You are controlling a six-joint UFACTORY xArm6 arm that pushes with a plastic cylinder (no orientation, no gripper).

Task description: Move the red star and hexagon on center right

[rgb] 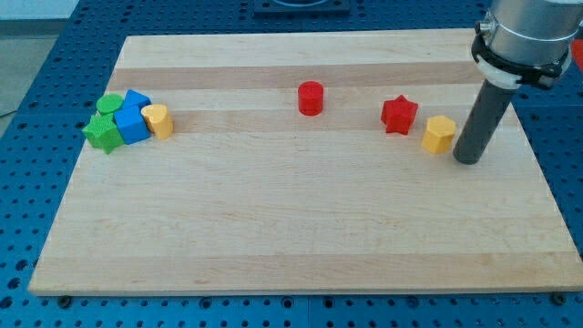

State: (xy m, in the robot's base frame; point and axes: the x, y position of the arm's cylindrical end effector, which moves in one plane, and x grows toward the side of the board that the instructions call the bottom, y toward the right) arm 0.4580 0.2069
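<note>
The red star (pixel 399 115) lies on the wooden board at the view's centre right. The yellow hexagon (pixel 439 134) sits just to its lower right, a small gap apart. My tip (pixel 468 160) is down on the board immediately to the right of the yellow hexagon, very close to it or touching; I cannot tell which. The dark rod rises from there to the arm at the view's top right corner.
A red cylinder (pixel 311 97) stands at the top centre. At the left is a tight cluster: a green star (pixel 102 134), a green round block (pixel 110 104), two blue blocks (pixel 133 117) and a yellow block (pixel 158 119). The board's right edge (pixel 545 173) is close to my tip.
</note>
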